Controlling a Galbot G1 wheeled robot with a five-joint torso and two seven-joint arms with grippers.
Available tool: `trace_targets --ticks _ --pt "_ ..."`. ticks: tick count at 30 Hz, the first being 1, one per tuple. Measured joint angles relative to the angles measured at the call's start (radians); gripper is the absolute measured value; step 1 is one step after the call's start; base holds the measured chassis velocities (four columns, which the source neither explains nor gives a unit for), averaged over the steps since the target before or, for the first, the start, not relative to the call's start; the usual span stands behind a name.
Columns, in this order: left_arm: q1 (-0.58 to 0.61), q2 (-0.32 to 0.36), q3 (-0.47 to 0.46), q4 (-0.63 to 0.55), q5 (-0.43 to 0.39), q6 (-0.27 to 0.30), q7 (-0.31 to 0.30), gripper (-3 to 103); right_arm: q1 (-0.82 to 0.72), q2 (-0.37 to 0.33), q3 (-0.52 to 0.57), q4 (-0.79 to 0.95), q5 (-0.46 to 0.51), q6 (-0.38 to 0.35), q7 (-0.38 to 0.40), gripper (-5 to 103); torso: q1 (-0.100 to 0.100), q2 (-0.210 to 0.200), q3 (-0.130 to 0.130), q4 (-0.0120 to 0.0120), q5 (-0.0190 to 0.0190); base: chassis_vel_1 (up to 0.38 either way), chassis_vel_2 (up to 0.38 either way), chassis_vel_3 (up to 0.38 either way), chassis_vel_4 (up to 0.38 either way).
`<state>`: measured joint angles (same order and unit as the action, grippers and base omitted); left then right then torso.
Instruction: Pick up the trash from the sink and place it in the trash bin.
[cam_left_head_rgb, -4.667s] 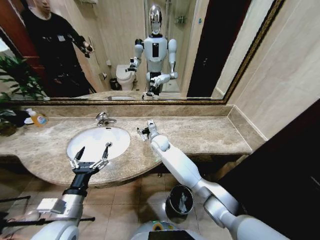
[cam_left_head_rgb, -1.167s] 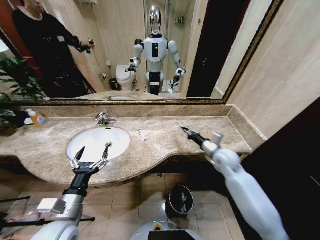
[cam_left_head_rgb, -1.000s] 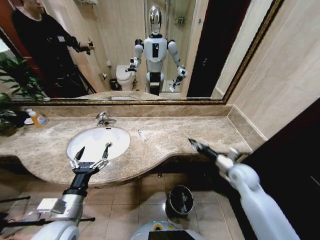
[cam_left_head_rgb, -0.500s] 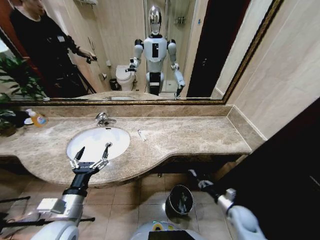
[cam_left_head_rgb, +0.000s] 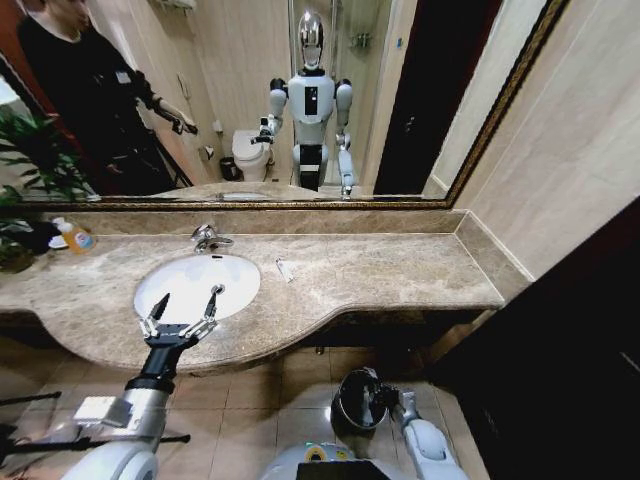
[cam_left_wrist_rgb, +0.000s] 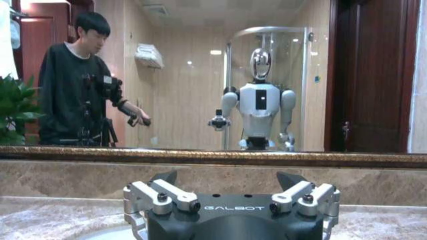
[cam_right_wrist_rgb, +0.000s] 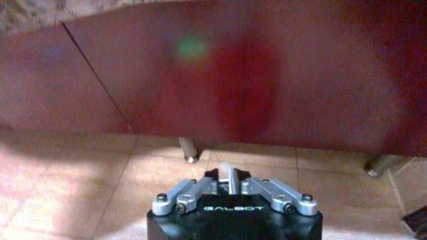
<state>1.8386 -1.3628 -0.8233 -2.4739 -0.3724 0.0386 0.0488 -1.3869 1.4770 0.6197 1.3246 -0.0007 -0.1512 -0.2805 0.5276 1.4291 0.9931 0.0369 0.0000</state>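
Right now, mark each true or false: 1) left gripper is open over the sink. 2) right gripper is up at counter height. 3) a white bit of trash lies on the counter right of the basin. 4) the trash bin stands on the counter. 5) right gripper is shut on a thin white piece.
1) True: the left gripper hangs open above the sink.
2) False: the right gripper is down by the trash bin, below the counter.
3) True: a piece of trash lies on the counter.
4) False: the bin stands on the floor.
5) True: the right wrist view shows a thin white piece pinched between its fingers.
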Motion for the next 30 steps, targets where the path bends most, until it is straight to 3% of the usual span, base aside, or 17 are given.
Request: trace_targets --ticks 3,5,9,11,14,16,17,18,20,23,25,26,28,29,30 --pt "0.000 0.000 0.000 0.000 0.000 0.000 0.000 100 0.000 -0.007 0.000 0.002 -0.019 -0.010 -0.001 21 0.000 0.000 0.000 -0.0001 -0.0003 0.000 0.000 0.000 0.000" --pt "0.000 0.000 0.000 0.000 0.000 0.000 0.000 100 -0.001 -0.015 0.007 0.005 -0.073 -0.010 -0.009 32 0.000 0.000 0.000 -0.0001 0.0001 0.000 0.000 0.000 0.000" --pt "0.000 0.000 0.000 0.000 0.000 0.000 0.000 100 -0.015 -0.029 0.014 0.036 -0.066 0.011 -0.027 43 0.000 0.000 0.000 -0.0001 0.0000 0.000 0.000 0.000 0.000" --pt "0.000 0.000 0.000 0.000 0.000 0.000 0.000 100 -0.055 -0.052 0.056 0.126 0.040 0.032 -0.120 54 0.000 0.000 0.000 0.0001 0.0004 0.000 0.000 0.000 0.000" --pt "0.000 0.000 0.000 0.000 0.000 0.000 0.000 100 -0.075 -0.064 0.101 0.161 0.084 0.039 -0.188 59 0.000 0.000 0.000 0.0001 0.0000 0.000 0.000 0.000 0.000" --pt "0.000 0.000 0.000 0.000 0.000 0.000 0.000 100 -0.111 -0.068 0.271 0.212 0.170 0.040 -0.380 76 0.000 0.000 0.000 -0.0001 -0.0006 0.000 0.000 0.000 0.000" --pt "0.000 0.000 0.000 0.000 0.000 0.000 0.000 100 -0.126 -0.062 0.340 0.235 0.219 0.043 -0.466 76 0.000 0.000 0.000 -0.0003 0.0001 0.000 0.000 0.000 0.000" --pt "0.000 0.000 0.000 0.000 0.000 0.000 0.000 100 -0.126 -0.062 0.340 0.235 0.219 0.043 -0.466 76 0.000 0.000 0.000 -0.0003 0.0001 0.000 0.000 0.000 0.000" --pt "0.000 0.000 0.000 0.000 0.000 0.000 0.000 100 -0.178 -0.079 0.426 0.311 0.366 0.055 -0.577 91 0.000 0.000 0.000 -0.0004 -0.0004 0.000 0.000 0.000 0.000" --pt "0.000 0.000 0.000 0.000 0.000 0.000 0.000 100 -0.209 -0.084 0.441 0.383 0.427 0.058 -0.584 96 0.000 0.000 0.000 -0.0004 -0.0003 0.000 0.000 0.000 0.000" --pt "0.000 0.000 0.000 0.000 0.000 0.000 0.000 100 -0.236 -0.080 0.420 0.540 0.444 0.050 -0.519 100 0.000 0.000 0.000 -0.0005 -0.0002 0.000 0.000 0.000 0.000" --pt "0.000 0.000 0.000 0.000 0.000 0.000 0.000 100 -0.236 -0.080 0.420 0.540 0.444 0.050 -0.519 100 0.000 0.000 0.000 -0.0005 -0.0002 0.000 0.000 0.000 0.000" --pt "0.000 0.000 0.000 0.000 0.000 0.000 0.000 100 -0.212 -0.074 0.348 0.680 0.423 0.018 -0.395 100 0.000 0.000 0.000 -0.0004 -0.0002 0.000 0.000 0.000 0.000" --pt "0.000 0.000 0.000 0.000 0.000 0.000 0.000 100 -0.212 -0.074 0.348 0.680 0.423 0.018 -0.395 100 0.000 0.000 0.000 -0.0004 -0.0002 0.000 0.000 0.000 0.000" --pt "0.000 0.000 0.000 0.000 0.000 0.000 0.000 100 -0.151 -0.091 0.240 0.760 0.400 -0.039 -0.254 100 0.000 0.000 0.000 -0.0002 -0.0007 0.000 0.000 0.000 0.000"
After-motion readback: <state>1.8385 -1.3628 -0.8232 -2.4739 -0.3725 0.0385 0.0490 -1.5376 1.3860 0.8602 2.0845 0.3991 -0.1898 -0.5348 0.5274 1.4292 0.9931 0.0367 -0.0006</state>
